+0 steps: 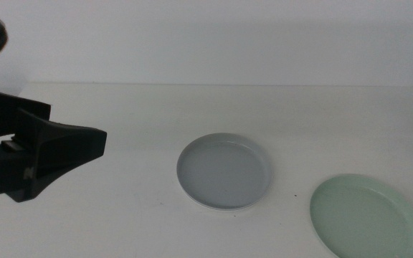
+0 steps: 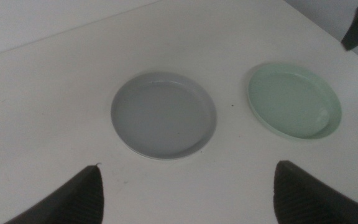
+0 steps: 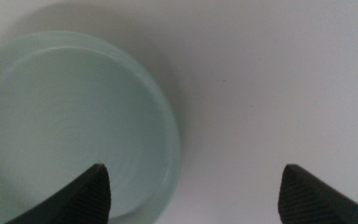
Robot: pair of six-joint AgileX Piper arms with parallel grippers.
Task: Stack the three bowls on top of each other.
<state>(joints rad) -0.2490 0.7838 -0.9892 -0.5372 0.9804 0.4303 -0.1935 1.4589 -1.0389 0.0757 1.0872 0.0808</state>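
While the left end effector [image 1: 84,147] hangs over the counter [image 1: 120,107] at the picture's left side, its jaws stand wide apart and carry nothing. Likely lined up toward the grey-blue bowl [image 1: 224,170], which sits mid-counter, well clear of the jaw tips in the left wrist view.

Mint green bowl [image 1: 365,215] lies near the front right of the counter, apart from the grey-blue one, not touching. Right end effector [image 3: 191,193] hovers just over it: one jaw above the bowl's inside, the other beyond the rim over bare counter. Jaws spread wide, empty. That straddle of the rim reads as a set-up for a rim pinch, though no contact shows. In the middle view only a dark sliver at the right edge hints at that arm.

White bowl's rim just shows beneath the grey-blue bowl, so all three are accounted for. Grey-blue bowl already stacked on the white one.

Grey-blue and mint bowls: shallow, round, flat-floored, low upright rims, smooth matte glaze with soft sheen. Faint concentric rings on the mint floor. Counter plain white, smooth, a few small dark specks near the grey-blue bowl.
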